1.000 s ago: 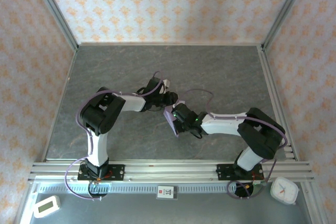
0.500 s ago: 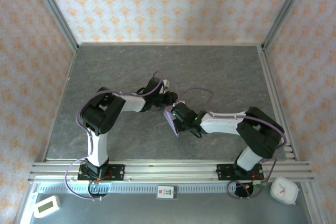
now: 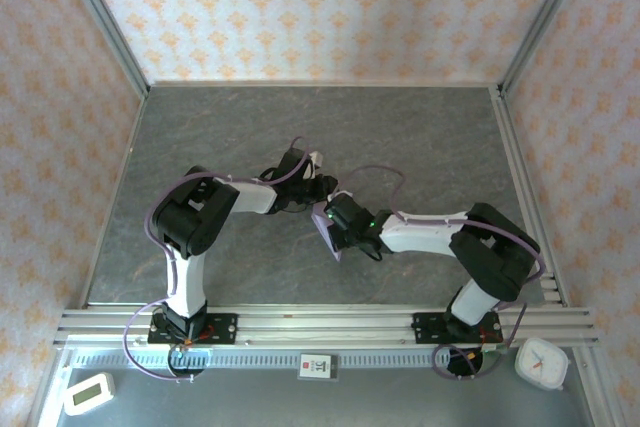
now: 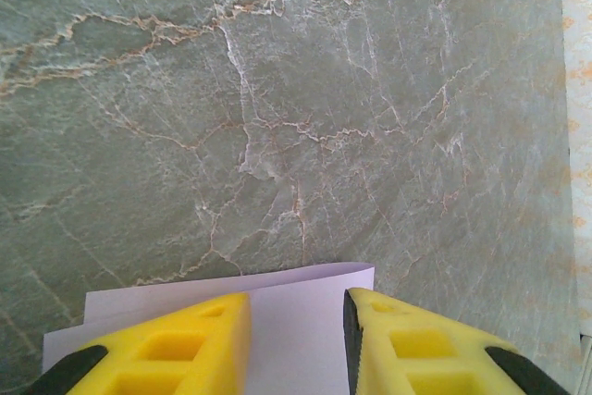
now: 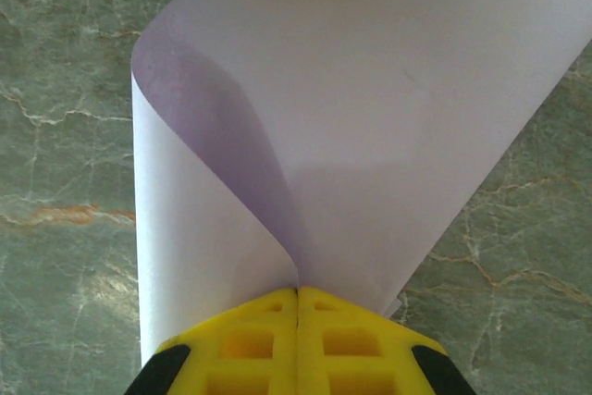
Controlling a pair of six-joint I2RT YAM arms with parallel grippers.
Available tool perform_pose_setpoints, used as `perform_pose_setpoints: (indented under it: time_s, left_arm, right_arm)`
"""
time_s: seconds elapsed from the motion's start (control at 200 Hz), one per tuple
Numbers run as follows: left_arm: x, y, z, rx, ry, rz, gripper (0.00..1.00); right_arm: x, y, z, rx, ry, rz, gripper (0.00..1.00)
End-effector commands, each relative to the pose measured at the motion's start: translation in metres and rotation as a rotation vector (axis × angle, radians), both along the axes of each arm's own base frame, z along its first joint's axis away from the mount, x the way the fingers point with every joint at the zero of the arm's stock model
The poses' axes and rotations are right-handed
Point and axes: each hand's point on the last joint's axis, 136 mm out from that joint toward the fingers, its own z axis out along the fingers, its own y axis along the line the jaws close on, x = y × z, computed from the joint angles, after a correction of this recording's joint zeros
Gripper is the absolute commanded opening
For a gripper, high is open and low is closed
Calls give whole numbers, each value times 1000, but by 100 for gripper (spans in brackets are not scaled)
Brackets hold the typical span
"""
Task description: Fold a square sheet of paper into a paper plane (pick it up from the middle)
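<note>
The pale lilac sheet of paper rests between the two arms near the table's middle. In the right wrist view the sheet is bent double, its two halves curving up from a pinch, and my right gripper is shut on it with the yellow fingers pressed together. In the left wrist view my left gripper is open, and the paper's edge lies in the gap between its yellow fingers, apart from both pads. From above, the left gripper and the right gripper nearly meet.
Grey marbled tabletop surrounds the arms, bounded by patterned walls. A rail runs along the near edge. A white timer sits at the front left and a small clock at the front right.
The right arm has shifted a little to the left with the paper. The left arm has hardly moved.
</note>
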Motion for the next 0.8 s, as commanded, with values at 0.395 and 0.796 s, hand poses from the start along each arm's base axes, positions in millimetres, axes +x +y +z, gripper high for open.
perform_pose_setpoints:
  time_s: [0.395, 0.796]
  left_arm:
    - [-28, 14, -41, 79, 134, 5, 35]
    - [14, 18, 14, 9, 45, 64, 35]
  right_arm:
    - [0, -6, -16, -19, 14, -16, 0]
    - [-17, -20, -38, -23, 70, -37, 0]
